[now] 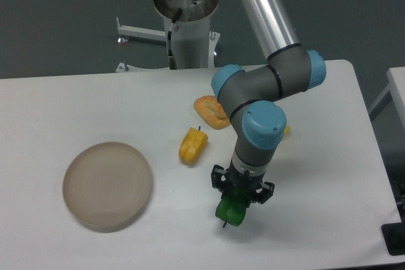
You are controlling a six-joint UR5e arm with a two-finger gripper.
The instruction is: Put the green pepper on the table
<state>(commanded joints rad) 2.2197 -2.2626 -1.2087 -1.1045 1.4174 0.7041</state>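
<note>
Glossy and bright green, the green pepper [230, 210] sat clamped in the tool [240, 193], its thin dark stem pointing down just above the white counter [329, 219]. Overhead, the arm [266, 102] folded down with the wrist vertical. Up and left of the tool lay a yellow pepper [192, 145]; farther left, a beige plate [107, 185]. Bare counter stretched rightward toward its edge.

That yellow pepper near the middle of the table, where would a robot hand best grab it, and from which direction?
Probably from straight above, closing across the narrow sides of the yellow pepper. It lies on the table with open space on both sides, and its stem is too thin to hold.
</note>
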